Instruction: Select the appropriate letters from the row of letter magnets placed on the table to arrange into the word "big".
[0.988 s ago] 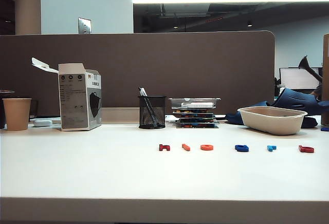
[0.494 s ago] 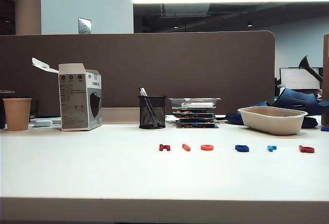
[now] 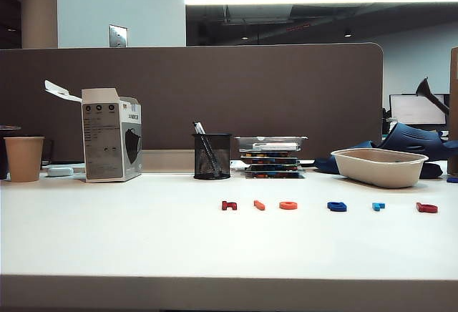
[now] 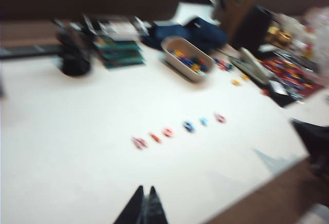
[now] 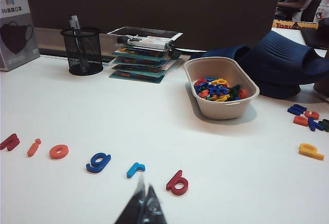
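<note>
Letters b (image 5: pixel 177 183), i (image 5: pixel 34 147), g (image 5: pixel 98 162) are lying unpicked ahead of right tool (image 5: pixel 144 203), both it & left tool (image 4: pixel 145 208) pinched empty.

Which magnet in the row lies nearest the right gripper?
The red "b", at the row's end, closest to the right gripper; its jaws are shut.

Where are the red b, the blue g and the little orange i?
red b (image 5: pixel 178 183), right wrist view, on its round bowl
blue g (image 5: pixel 98 162), right wrist view, on its loop
orange i (image 5: pixel 33 148), right wrist view, on its bar
</note>
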`<action>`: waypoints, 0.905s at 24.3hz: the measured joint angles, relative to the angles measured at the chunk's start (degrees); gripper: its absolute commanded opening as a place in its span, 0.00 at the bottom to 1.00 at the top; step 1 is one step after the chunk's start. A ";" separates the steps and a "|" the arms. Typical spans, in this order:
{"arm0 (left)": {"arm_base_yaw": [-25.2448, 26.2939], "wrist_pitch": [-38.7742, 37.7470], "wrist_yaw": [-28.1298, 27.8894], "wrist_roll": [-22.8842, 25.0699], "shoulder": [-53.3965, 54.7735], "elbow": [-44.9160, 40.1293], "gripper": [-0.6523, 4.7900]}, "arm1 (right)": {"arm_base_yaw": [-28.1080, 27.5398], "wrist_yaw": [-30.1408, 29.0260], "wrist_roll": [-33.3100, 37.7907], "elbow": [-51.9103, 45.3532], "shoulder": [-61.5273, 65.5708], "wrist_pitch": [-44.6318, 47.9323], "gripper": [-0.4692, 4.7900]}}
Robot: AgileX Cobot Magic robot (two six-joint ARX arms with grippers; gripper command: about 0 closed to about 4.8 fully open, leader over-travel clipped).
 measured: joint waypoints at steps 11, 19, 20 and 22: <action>-25.09 -5.22 -21.09 -26.88 16.02 13.49 0.11 | -0.02 0.07 0.00 0.00 0.00 0.00 0.09; -45.18 -4.96 -40.33 -37.05 21.38 14.14 0.11 | -0.02 0.46 0.00 0.00 0.00 0.02 0.09; -46.73 -4.94 -41.75 -37.90 22.14 14.12 0.11 | -0.02 0.76 0.00 0.00 0.00 0.00 0.09; -50.82 -4.50 -46.21 -41.13 23.76 14.14 0.11 | -0.02 1.38 0.02 0.00 0.00 0.00 0.09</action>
